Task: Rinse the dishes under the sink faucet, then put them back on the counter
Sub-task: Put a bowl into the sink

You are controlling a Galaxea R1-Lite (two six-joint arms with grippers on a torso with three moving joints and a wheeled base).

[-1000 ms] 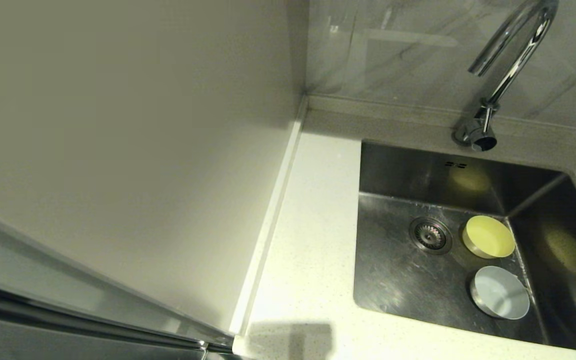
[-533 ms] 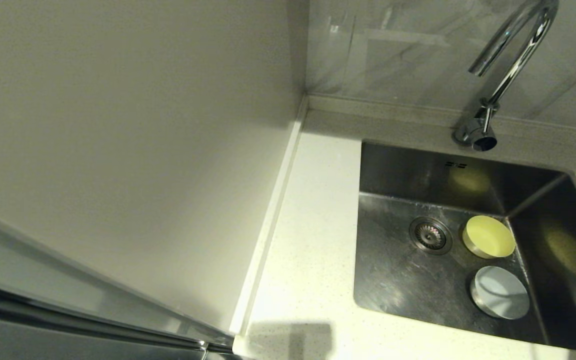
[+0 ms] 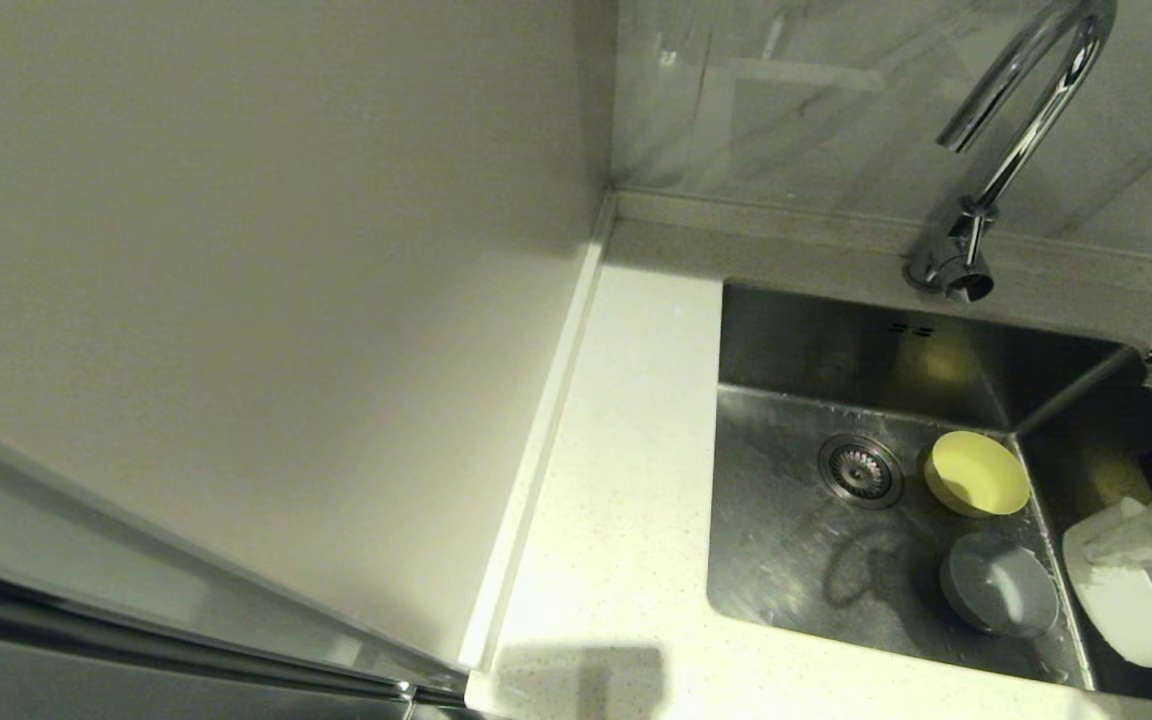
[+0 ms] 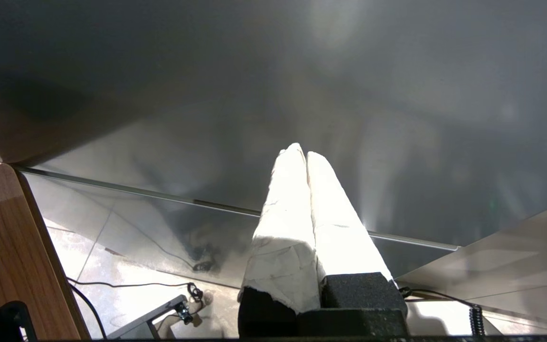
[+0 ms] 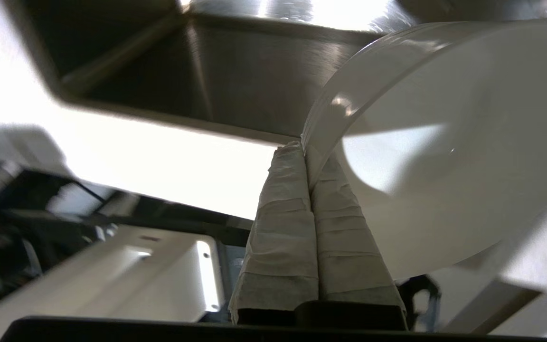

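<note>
My right gripper [image 3: 1086,538] reaches in from the right edge, shut on the rim of a white bowl [image 3: 1131,620] that hangs tilted over the right side of the sink [image 3: 786,560]. The right wrist view shows its taped fingers [image 5: 278,213] pinching that bowl's [image 5: 444,166] rim. On the sink floor a yellow bowl [image 3: 976,473] sits by the drain strainer [image 3: 860,470], and a pale grey bowl [image 3: 999,597] lies nearer me in shadow. The chrome faucet [image 3: 1021,130] arches over the back edge. My left gripper [image 4: 302,153] is shut and empty, parked low outside the head view.
The speckled counter [image 3: 626,480] runs left of the sink, bounded by a smooth off-white panel [image 3: 286,300] on its left and a raised back edge [image 3: 756,215]. A wooden piece [image 4: 22,266] and floor cables show beside the left gripper.
My right gripper has come into the head view from the right edge carrying the white bowl. Its shadow now falls on the sink floor and the pale grey bowl.
</note>
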